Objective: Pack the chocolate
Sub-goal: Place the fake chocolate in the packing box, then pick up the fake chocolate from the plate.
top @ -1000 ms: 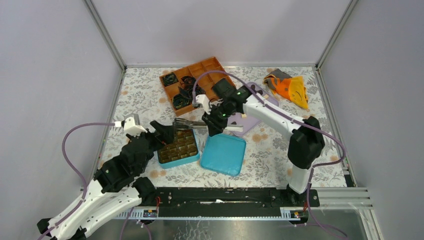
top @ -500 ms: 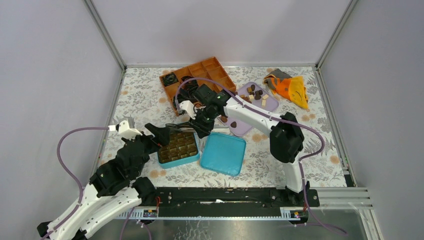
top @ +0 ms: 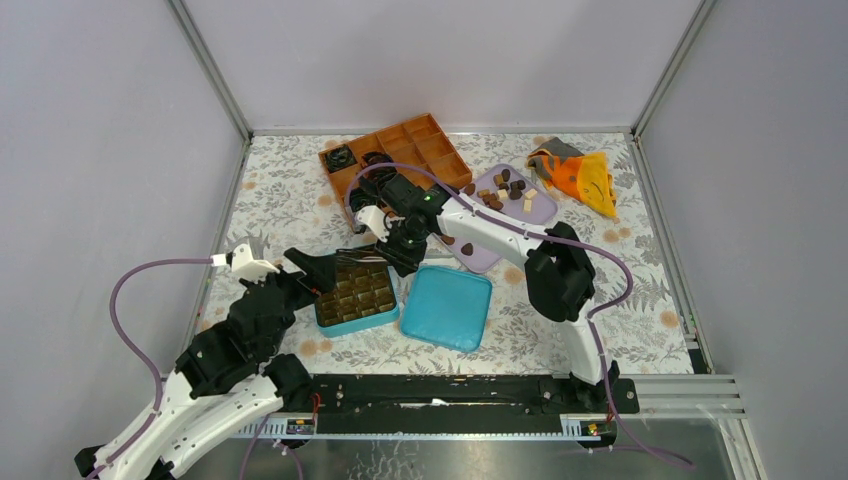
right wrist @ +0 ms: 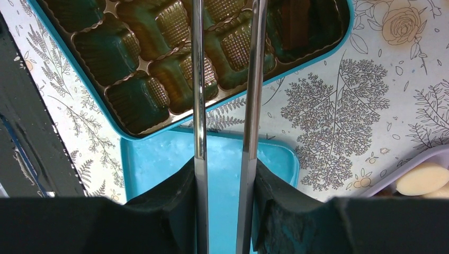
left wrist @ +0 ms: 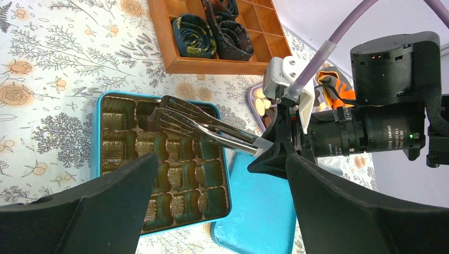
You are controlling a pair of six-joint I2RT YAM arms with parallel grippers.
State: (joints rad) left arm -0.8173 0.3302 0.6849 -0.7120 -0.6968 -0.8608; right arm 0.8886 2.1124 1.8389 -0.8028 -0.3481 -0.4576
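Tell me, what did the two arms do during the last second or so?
The right gripper, shut on the metal tongs, moved down and slightly left, lowering the tong tips over the blue box and uncovering more of the purple tray of chocolate. The left gripper, open, drifted slightly left beside the box. Box, lid and wooden organiser stayed put.

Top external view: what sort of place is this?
Probably a lab robot cell: plain grey walls in aluminium framing, left arm and right arm bolted to a black rail, floral tabletop.

brown chocolate, teal tin, floral tablecloth
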